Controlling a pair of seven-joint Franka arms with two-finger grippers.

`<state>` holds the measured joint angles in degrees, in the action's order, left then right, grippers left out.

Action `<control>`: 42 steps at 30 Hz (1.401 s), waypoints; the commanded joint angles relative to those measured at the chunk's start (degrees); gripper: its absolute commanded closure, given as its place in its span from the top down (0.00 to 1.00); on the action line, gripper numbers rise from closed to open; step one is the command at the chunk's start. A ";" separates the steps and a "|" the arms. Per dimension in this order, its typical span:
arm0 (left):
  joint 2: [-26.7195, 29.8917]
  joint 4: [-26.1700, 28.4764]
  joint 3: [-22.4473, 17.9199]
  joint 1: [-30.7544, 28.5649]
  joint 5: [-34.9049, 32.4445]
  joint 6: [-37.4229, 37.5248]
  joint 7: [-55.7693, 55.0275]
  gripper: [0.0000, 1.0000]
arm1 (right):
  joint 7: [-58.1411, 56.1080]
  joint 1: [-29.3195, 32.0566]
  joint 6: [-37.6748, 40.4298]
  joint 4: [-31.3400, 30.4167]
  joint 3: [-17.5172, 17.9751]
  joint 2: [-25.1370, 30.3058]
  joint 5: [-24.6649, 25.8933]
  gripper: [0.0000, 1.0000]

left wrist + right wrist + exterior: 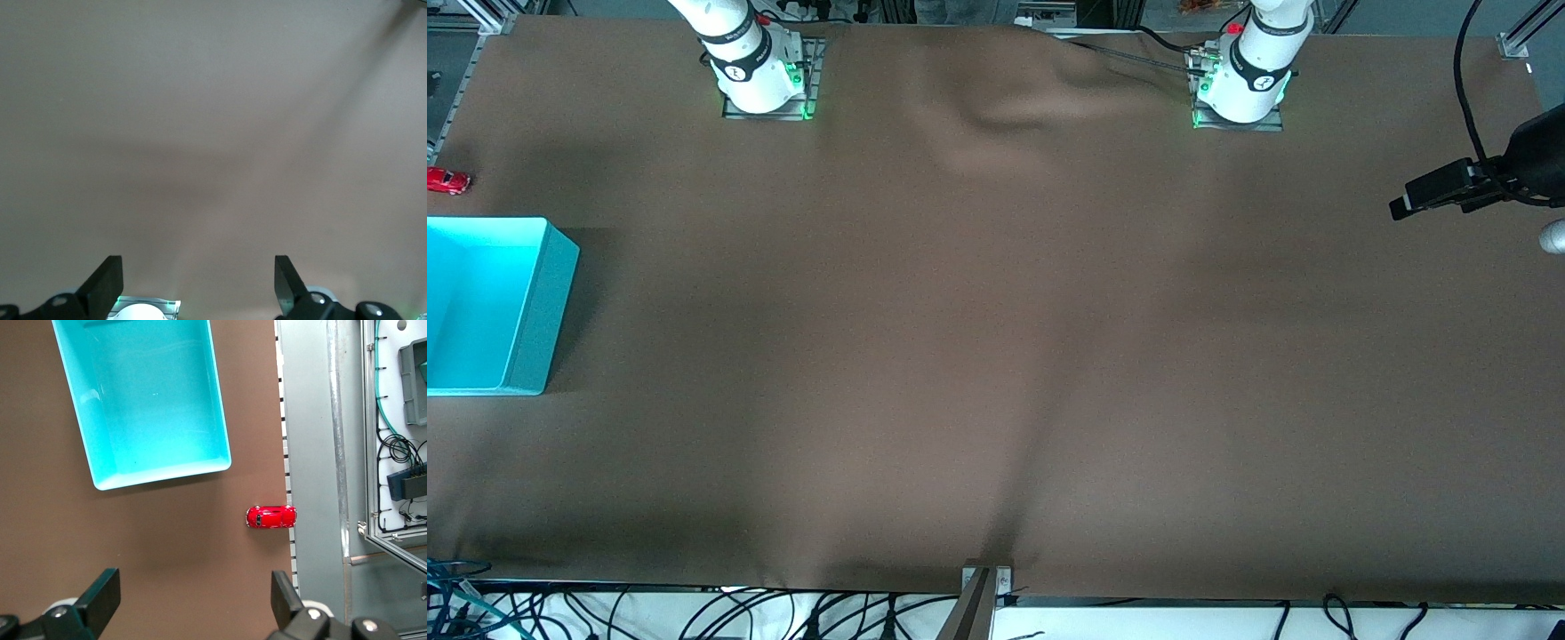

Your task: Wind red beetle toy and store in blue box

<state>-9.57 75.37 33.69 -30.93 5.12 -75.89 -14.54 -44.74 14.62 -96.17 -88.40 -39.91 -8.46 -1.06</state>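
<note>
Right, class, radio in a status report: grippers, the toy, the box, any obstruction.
Left gripper open over bare cloth; right gripper open, empty. Red beetle toy at table edge, outside blue box, farther from front camera. Nothing in the way.

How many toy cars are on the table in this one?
1. The red toy car sits at the table's edge at the right arm's end, just farther from the front camera than the blue box. The box looks empty.

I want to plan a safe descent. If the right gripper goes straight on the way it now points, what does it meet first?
Probably only the brown table cloth. The right gripper is open; the red beetle toy lies just off its line, near the table edge, and the blue box lies clear of it. Depth is uncertain.
</note>
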 commanded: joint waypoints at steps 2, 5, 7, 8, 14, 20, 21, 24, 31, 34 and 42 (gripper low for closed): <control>0.26 -0.84 0.24 -0.53 -0.46 0.22 0.30 1.00 | 3.00 -1.08 -0.16 0.59 0.71 -0.77 -0.70 1.00; 0.26 -0.84 0.24 -0.62 -0.37 0.22 0.30 1.00 | 3.00 -1.35 0.19 0.51 0.72 -0.77 -0.52 1.00; 0.26 -0.84 0.24 -0.62 -0.37 0.22 0.30 1.00 | 2.74 -1.26 0.19 0.42 0.72 -0.86 -0.43 1.00; 0.26 -0.84 0.24 -0.62 -0.37 0.22 0.30 1.00 | 2.56 -1.26 0.19 0.42 0.63 -1.03 -0.43 1.00; 0.26 -0.84 0.24 -0.62 -0.37 0.22 0.30 1.00 | 2.12 -0.73 -0.07 -0.02 0.45 -2.52 -0.35 1.00; 0.26 -0.84 0.24 -0.62 -0.46 0.22 0.30 1.00 | 2.12 0.23 -0.86 -0.11 0.36 -4.28 -0.35 1.00; 0.26 -0.84 0.24 -0.62 -0.46 0.22 0.30 1.00 | 2.03 0.49 -1.12 -0.28 0.36 -4.46 -0.35 1.00; 0.26 -0.84 0.24 -0.62 -0.46 0.22 0.30 1.00 | 1.15 1.11 -2.70 -0.72 0.36 -4.99 -0.52 1.00; 0.26 -0.84 0.24 -0.62 -0.37 0.22 0.30 1.00 | 0.19 3.05 -5.69 -2.30 0.45 -6.13 -1.14 1.00; 0.26 -0.84 0.24 -0.62 -0.46 0.22 0.30 1.00 | 0.01 3.84 -6.57 -2.66 0.45 -6.48 -1.22 1.00; 0.34 -0.84 0.32 -0.62 -0.46 0.30 0.30 1.00 | -0.08 6.30 -8.68 -2.75 0.45 -10.08 -5.88 1.00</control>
<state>-9.56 75.30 33.69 -31.25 5.12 -75.89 -14.54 -43.34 18.81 -102.82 -90.88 -39.52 -16.25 -3.07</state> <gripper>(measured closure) 0.000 0.000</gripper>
